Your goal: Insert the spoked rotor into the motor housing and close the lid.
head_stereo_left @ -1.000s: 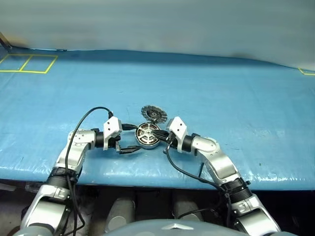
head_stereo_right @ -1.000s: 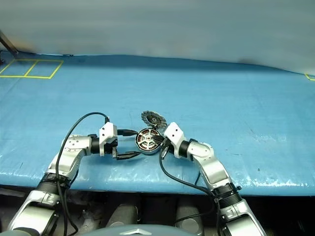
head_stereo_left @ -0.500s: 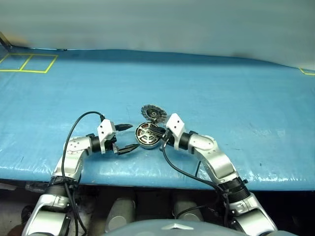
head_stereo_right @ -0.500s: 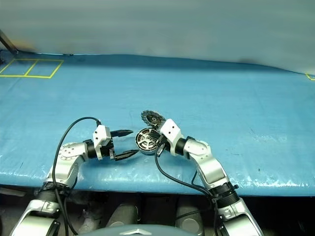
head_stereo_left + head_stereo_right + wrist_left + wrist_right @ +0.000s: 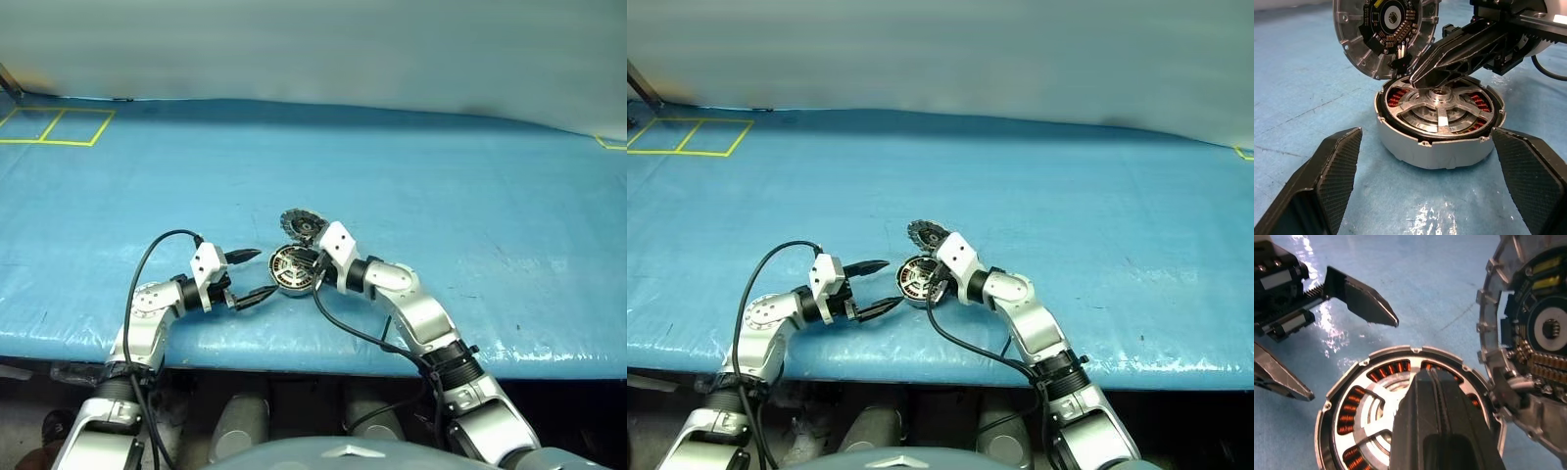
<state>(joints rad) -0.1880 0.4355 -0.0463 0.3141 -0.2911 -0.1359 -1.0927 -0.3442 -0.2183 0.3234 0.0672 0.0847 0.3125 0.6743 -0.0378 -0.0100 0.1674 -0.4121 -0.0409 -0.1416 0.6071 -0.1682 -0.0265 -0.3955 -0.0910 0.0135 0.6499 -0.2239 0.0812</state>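
Motor housing, a shallow round silver metal can ringed inside with copper-brown windings, rests flat on the glossy blue table cover near its front edge. Seated inside it lies the spoked rotor, a silver-grey wheel with thin spokes and a central hub. Lid, a round disc with a black hub and small electronic parts on its shown face, stands tilted against the housing's rim at 12 o'clock. Right gripper, fingers pressed together, rests its tips over the rotor hub. Left gripper, at 9 o'clock from the housing, has its fingers spread wide and holds nothing.
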